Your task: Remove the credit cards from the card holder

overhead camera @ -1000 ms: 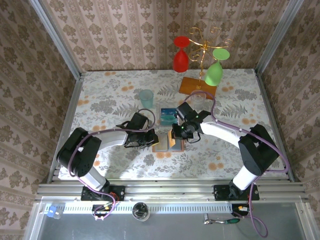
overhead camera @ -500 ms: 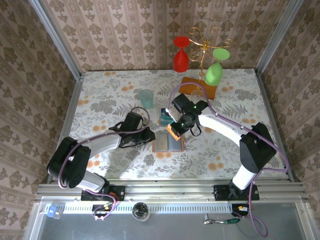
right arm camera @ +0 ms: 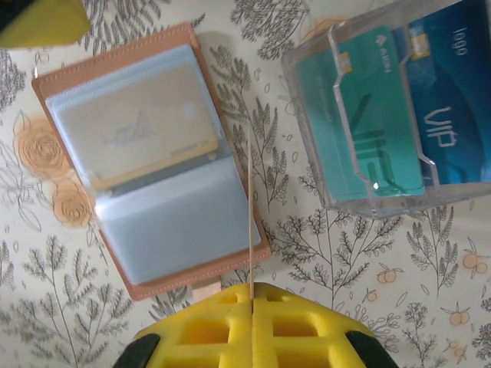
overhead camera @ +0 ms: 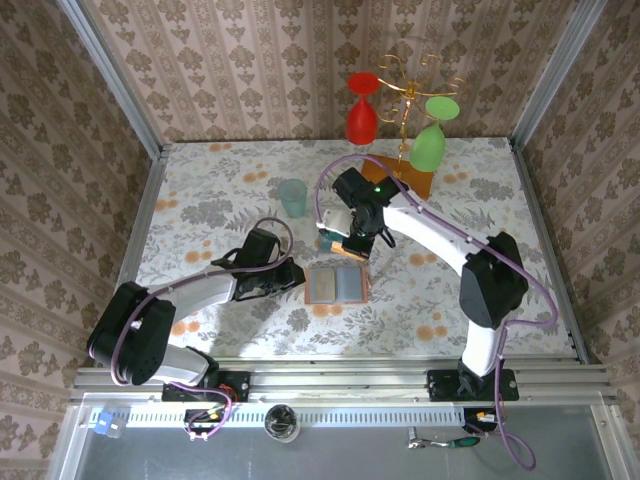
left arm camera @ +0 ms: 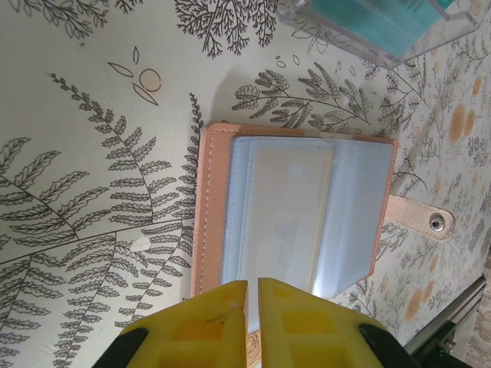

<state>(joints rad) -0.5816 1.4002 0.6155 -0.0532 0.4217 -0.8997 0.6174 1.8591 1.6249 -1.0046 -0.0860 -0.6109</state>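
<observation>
Right gripper [right arm camera: 252, 290], jaws clamped on thin orange-tan plastic credit card [right arm camera: 250, 215], is now carrying it off tan bifold card holder [overhead camera: 336, 285] toward clear plastic tray [right arm camera: 322, 130] at 12 o'clock. Left gripper [left arm camera: 247, 285], jaws nearly together, is hovering by holder's 9 o'clock edge. One pale card [right arm camera: 138, 126] is remaining pocketed.

Damask wallpapered walls [overhead camera: 250, 60], floral-patterned table [overhead camera: 220, 180]

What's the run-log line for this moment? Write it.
left gripper: slightly open at wallet edge | right gripper: shut on card | wallet: open, another card inside
</observation>
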